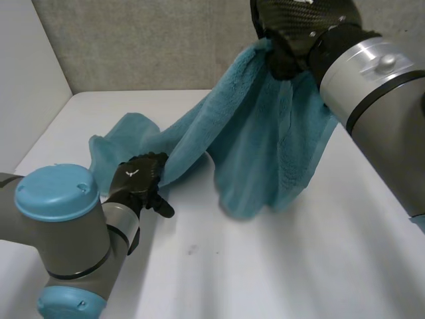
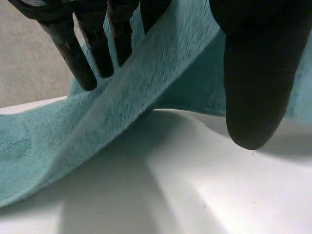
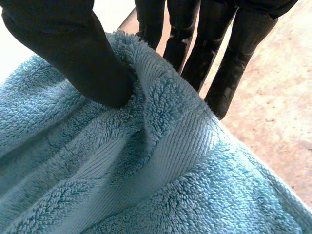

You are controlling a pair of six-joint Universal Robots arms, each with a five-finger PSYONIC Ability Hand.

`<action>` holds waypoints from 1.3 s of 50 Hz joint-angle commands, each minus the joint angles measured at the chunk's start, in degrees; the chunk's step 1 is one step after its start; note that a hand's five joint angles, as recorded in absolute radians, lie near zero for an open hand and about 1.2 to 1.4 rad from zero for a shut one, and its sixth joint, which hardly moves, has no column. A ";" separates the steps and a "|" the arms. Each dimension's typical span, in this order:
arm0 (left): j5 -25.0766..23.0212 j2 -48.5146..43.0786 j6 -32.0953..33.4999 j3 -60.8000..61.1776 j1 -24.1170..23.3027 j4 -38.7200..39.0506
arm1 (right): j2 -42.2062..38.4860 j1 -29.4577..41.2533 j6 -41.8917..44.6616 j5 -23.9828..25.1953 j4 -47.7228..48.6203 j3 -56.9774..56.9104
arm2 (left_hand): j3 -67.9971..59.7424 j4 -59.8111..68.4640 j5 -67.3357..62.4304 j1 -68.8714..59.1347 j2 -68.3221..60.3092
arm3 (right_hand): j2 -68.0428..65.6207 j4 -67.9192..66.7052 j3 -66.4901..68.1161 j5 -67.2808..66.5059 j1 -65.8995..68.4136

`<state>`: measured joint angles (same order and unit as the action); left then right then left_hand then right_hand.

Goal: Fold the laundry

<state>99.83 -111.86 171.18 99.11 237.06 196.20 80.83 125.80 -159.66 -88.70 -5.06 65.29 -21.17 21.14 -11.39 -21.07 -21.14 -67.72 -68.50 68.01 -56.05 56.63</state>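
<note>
1. Teal towel [image 1: 265, 133] hangs from the right hand over the white table [image 1: 299, 266].
2. Right hand [image 1: 292, 40] is raised high at the far side and clamped on the towel's top edge. In the right wrist view the thumb [image 3: 83, 53] presses into the pile right at the woven hem band [image 3: 161, 161], with the fingers [image 3: 229, 58] behind the cloth, so it's a pinch grip.
3. From that grip the towel hangs in deep folds. Its lowest fold touches the table near the middle.
4. Left hand [image 1: 136, 183] is low, just above the table, open around a side edge of the towel. In the left wrist view the fingers [image 2: 80, 58] and thumb [image 2: 253, 73] are spread wide apart, with the edge running between them.
5. That edge runs from the left hand up toward the right hand.
6. The rest of the towel lies bunched on the table just beyond the left hand.
</note>
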 commanded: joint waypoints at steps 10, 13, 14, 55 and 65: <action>0.11 -6.26 -1.91 -4.10 0.15 6.20 | 5.03 -0.38 -3.20 -1.56 -2.85 0.01 | -20.64 20.67 -20.42 -20.74 -20.67 | -12.28 -11.50 11.99 -13.95 23.37; -0.07 -7.84 -1.64 -4.63 0.50 9.36 | 6.70 -0.64 -4.17 -1.47 -3.12 0.97 | -34.04 34.07 -33.82 -34.14 -34.07 | -12.28 -11.50 11.99 -13.95 23.37; -0.07 -8.63 -1.47 -4.72 0.59 10.77 | 6.71 -0.64 -4.17 -1.47 -3.12 0.98 | -42.45 42.48 -42.23 -42.55 -42.48 | -12.28 -11.50 11.99 -13.95 23.37; -14.05 -4.04 34.03 -9.43 18.61 -11.38 | -19.13 -13.56 13.49 3.45 -8.57 8.54 | -58.83 58.86 -58.61 -58.93 -58.86 | -12.28 -11.50 11.99 -13.95 23.37; -10.70 -8.12 35.01 -36.06 18.00 3.36 | -25.28 -13.83 11.65 -1.39 3.82 -19.68 | -58.83 58.86 -58.61 -58.93 -58.86 | -12.28 -11.50 11.99 -13.95 23.37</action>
<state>87.29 -119.39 206.35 80.70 255.53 188.24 57.59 112.26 -147.15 -86.35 -10.37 61.03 -68.41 68.50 -54.47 -62.72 -68.68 -67.92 -68.50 68.04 -56.42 56.63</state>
